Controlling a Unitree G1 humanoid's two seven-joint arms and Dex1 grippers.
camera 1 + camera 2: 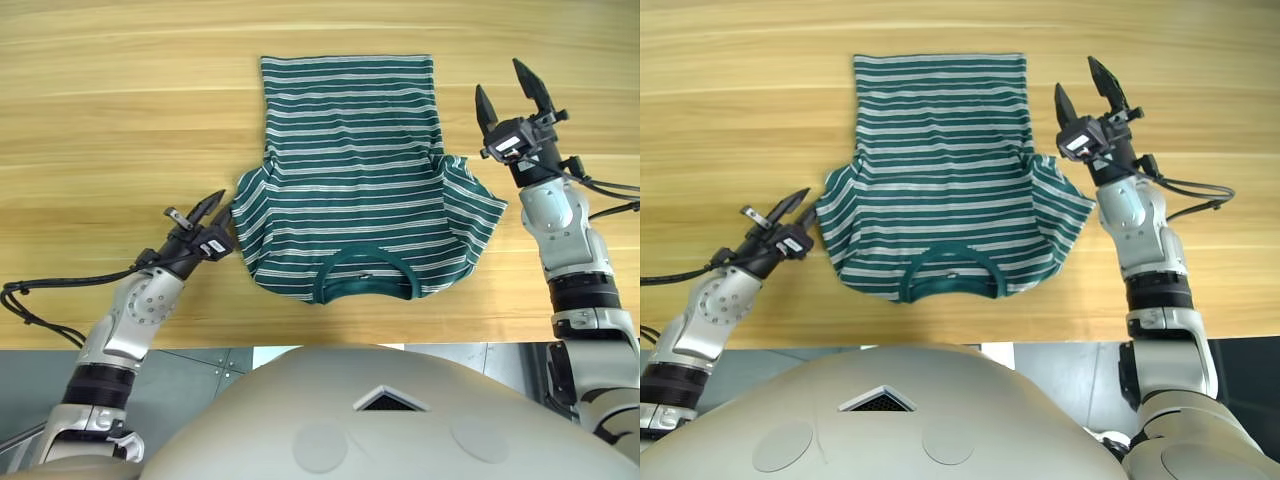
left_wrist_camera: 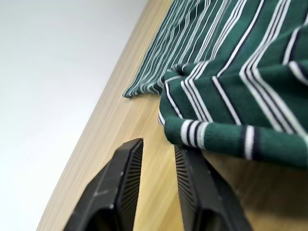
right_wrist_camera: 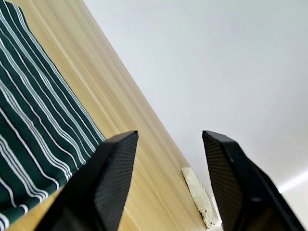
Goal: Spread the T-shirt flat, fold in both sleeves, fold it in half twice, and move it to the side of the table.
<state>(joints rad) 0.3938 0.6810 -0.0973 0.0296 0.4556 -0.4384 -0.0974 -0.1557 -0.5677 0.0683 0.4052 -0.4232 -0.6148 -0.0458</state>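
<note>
On the pale wooden counter (image 1: 120, 120) in front of me, the dark green T-shirt with thin white stripes (image 1: 350, 150) lies near the middle, its collar (image 1: 365, 270) toward me and its straight hem at the far side. The sleeve on my right (image 1: 478, 205) is spread out on the wood. The sleeve on my left (image 1: 250, 200) sits bunched against the body. My left hand (image 1: 203, 208) is low over the counter just beside that bunched sleeve, its black fingers (image 2: 122, 183) a narrow gap apart with nothing between them. From the wrist camera one fingertip meets the sleeve's hem, though I can't tell whether it truly touches. My right hand (image 1: 500, 80) is raised just off the shirt's right edge, beside the far half of the body, fingers spread wide and empty.
</note>
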